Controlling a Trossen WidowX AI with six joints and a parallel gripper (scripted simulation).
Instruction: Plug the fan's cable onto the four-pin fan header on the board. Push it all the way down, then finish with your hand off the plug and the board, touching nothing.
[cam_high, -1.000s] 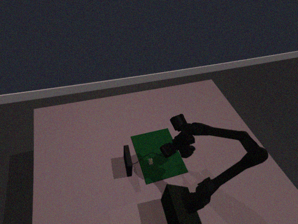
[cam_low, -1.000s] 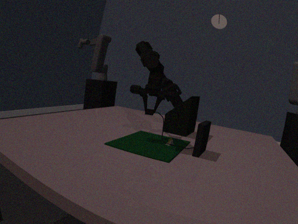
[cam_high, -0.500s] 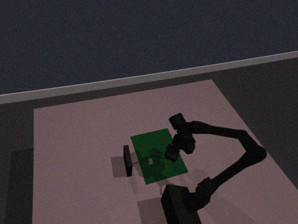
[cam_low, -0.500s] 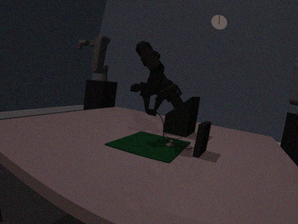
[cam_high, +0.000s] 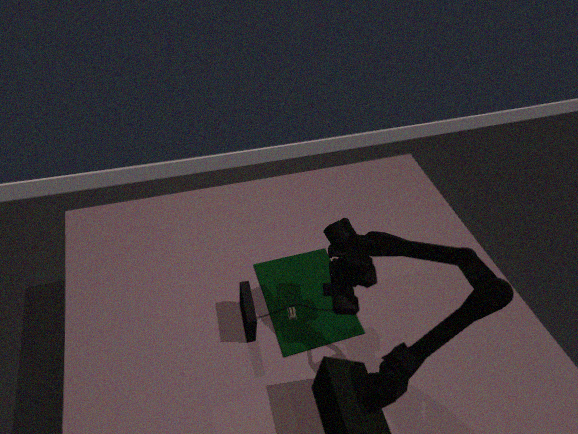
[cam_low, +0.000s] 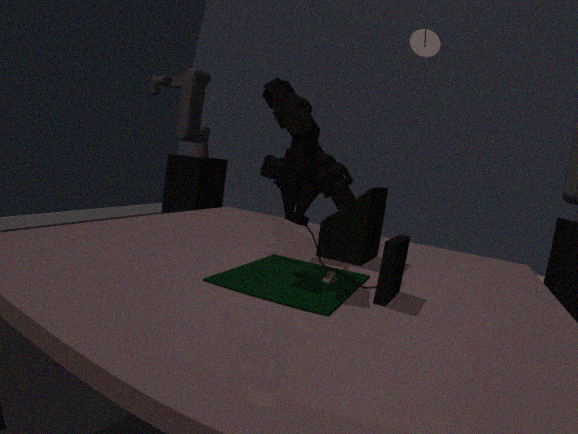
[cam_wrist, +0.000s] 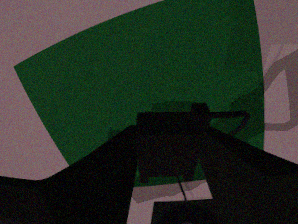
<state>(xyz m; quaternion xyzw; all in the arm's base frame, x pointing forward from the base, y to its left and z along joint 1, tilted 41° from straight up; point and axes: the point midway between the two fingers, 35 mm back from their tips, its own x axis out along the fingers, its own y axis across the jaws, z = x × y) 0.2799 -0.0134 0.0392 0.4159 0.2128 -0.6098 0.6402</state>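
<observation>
Plug (cam_wrist: 167, 145) (cam_low: 297, 219), dark and hard to make out, is clamped in the gripper (cam_high: 345, 306) (cam_low: 297, 218) (cam_wrist: 166, 132) above the board (cam_high: 300, 280) (cam_low: 280, 282) (cam_wrist: 150, 65), inward from the bench's (cam_high: 150, 250) (cam_low: 150, 320) edges, its underside hidden.

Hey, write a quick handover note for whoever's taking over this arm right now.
Gripper: shut on the cable's plug, held in the air above the table.
Header: on the green board, nothing plugged on it.
Fan: upright beside the board, cable running to the plug.
Done: plug grasped and lifted.
Left: line it up over the header, push fully down, release, back off touching nothing.
</observation>
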